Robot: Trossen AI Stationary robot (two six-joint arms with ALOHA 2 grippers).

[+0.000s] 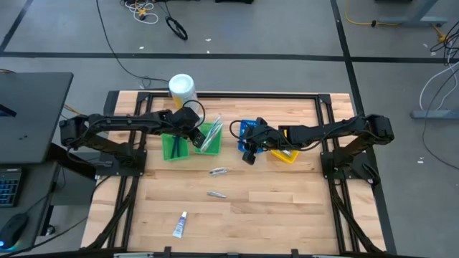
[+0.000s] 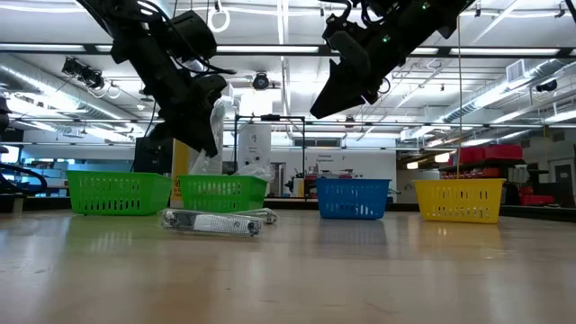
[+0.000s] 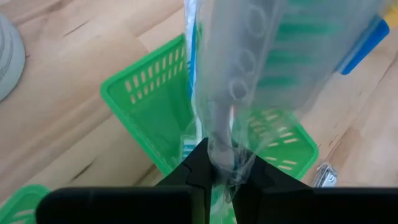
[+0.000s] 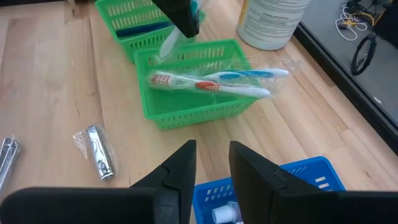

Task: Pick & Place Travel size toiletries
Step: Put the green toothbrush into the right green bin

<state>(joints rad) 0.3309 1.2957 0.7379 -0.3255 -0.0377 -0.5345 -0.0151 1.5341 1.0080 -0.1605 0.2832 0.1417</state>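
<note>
A clear packet with two toothbrushes (image 4: 214, 81), one red and one blue, lies across the rim of a green bin (image 4: 186, 115). My left gripper (image 3: 224, 177) is shut on another clear packet above that bin. My right gripper (image 4: 211, 158) stands open above the blue bin (image 1: 247, 129), with nothing between its fingers. On the bare wood lie silvery packeted pieces (image 1: 219, 171) (image 1: 216, 194) and a small white tube (image 1: 180, 225). My left gripper pinches the other clear packet's end (image 3: 222, 152) between its two fingers, slanting down from the table's left. The packet runs on away from the fingers. The unheld packet rests on the green bin's rim (image 4: 249, 93) and sticks out past it.
A second green bin (image 1: 174, 147) stands left of the first, a yellow bin (image 1: 285, 155) right of the blue one. A big white-and-yellow canister (image 1: 182, 87) stands at the far edge. A silvery clipper in a packet (image 4: 99, 158) lies near the bins.
</note>
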